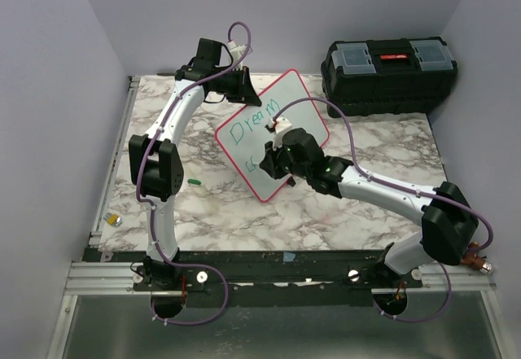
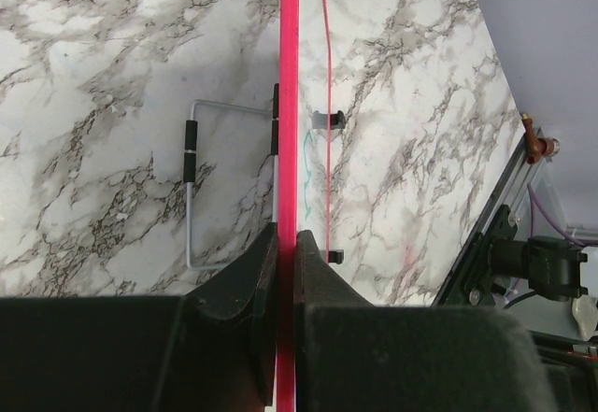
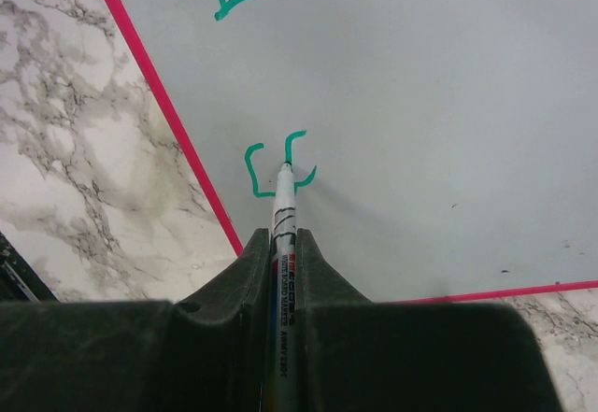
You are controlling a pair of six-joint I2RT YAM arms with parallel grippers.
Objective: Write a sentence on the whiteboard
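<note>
The whiteboard (image 1: 285, 119), white with a red-pink rim, stands tilted on the marble table. My left gripper (image 1: 244, 86) is shut on its far top edge; in the left wrist view the rim (image 2: 288, 104) runs edge-on between my fingers. Green writing (image 1: 248, 129) reads "Dream" on the upper line. My right gripper (image 1: 275, 157) is shut on a white marker (image 3: 283, 216) whose green tip touches the board. The lower line shows two partly drawn green letters (image 3: 271, 164) at the tip, near the board's left rim.
A black toolbox (image 1: 389, 74) sits at the back right. A green marker cap (image 1: 194, 181) lies on the table left of the board. A small yellow-and-silver object (image 1: 115, 220) lies at the left edge. The board's wire stand (image 2: 192, 192) shows behind it.
</note>
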